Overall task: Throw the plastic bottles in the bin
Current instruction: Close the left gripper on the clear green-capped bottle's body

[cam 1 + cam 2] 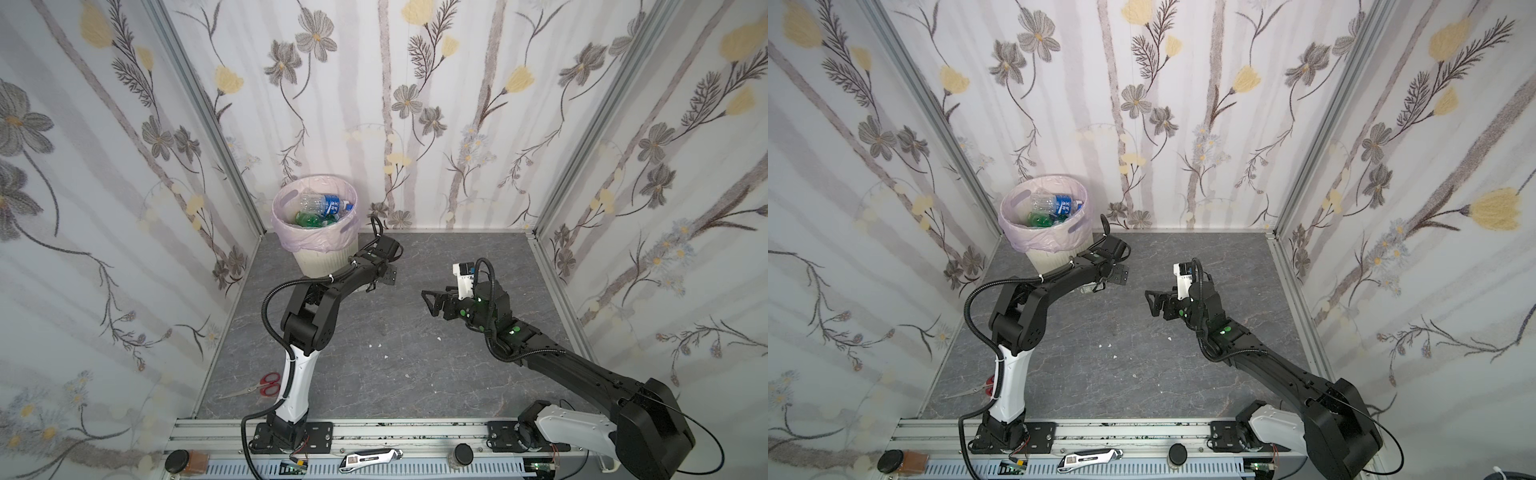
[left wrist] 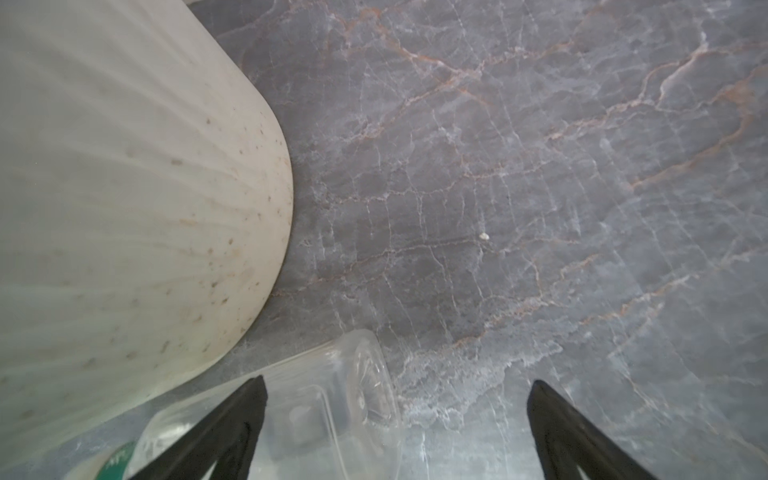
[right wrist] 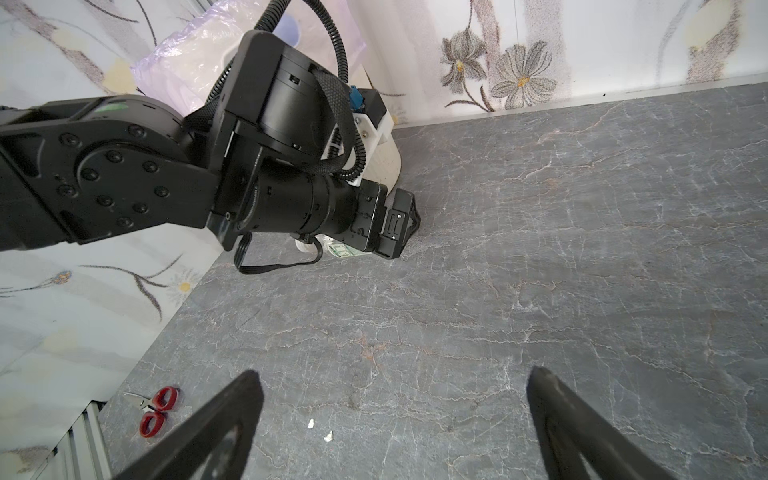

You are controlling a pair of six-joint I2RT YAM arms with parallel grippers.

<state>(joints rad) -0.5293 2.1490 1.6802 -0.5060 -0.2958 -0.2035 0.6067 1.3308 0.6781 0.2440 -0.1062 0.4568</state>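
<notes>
In both top views the bin [image 1: 316, 259] stood at the table's [image 1: 395, 365] far left corner, several plastic bottles [image 1: 328, 204] already lying inside its pink liner; the left claw [image 1: 384, 279] hung low just beside the bin's foot, a clear bottle [image 1: 1088, 289] barely showing beneath the arm; the right claw [image 1: 1151, 305] hovered mid-table, spread wide and empty; no other bottle showed on the table, so this looked like the last pick of the job

In the left wrist view the left claw [image 2: 397, 382] was fully spread and held nothing; the clear bottle [image 2: 332, 395] lay on its side against the bin's ribbed wall [image 2: 124, 208], one finger [image 2: 232, 415] crossing over it, the other out over bare table

In the right wrist view the right claw [image 3: 395, 372] gaped over bare table, well apart from the bottle's green label [image 3: 343, 250] peeking under the left claw [image 3: 399, 224]

The next move probably called for shifting the left claw toward the bin until both fingers straddled the bottle, then lowering and closing; the wall left little room, and the thin plastic could slip or crush
</notes>
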